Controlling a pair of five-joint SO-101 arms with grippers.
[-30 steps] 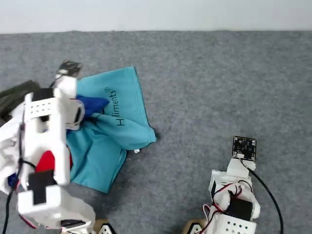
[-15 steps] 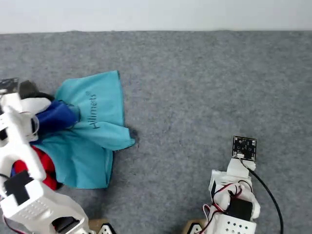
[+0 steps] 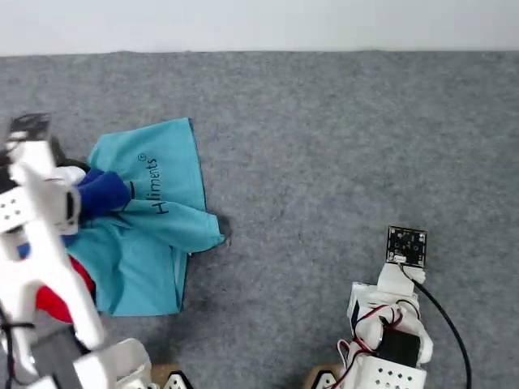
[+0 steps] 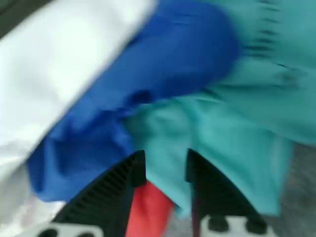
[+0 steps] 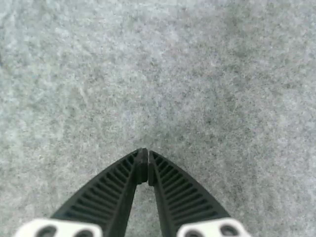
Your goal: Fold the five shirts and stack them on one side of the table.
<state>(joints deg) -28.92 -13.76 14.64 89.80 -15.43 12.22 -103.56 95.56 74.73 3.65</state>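
The teal shirt (image 3: 154, 243) lies rumpled and part-folded on the grey table (image 3: 340, 121). A blue shirt (image 3: 104, 194) is bunched over its edge on the left arm's side, a white shirt (image 4: 64, 64) lies just beyond the blue one, and a red shirt (image 4: 145, 215) peeks out from under the teal shirt's near edge. The left gripper (image 4: 163, 158) is down at that crowded edge, its jaws narrowly apart and opening. The right gripper (image 5: 144, 153) hangs over bare table well away from the teal shirt, jaws pressed together on nothing.

The step in hand looks like pulling the teal shirt free of the others so it can be spread out. To do it well, the left gripper should hold teal cloth alone, since blue and red lie touching it. A low, slow drag toward the bare table beside the shirt would help. The right gripper could pin or take the far hem to flatten it.
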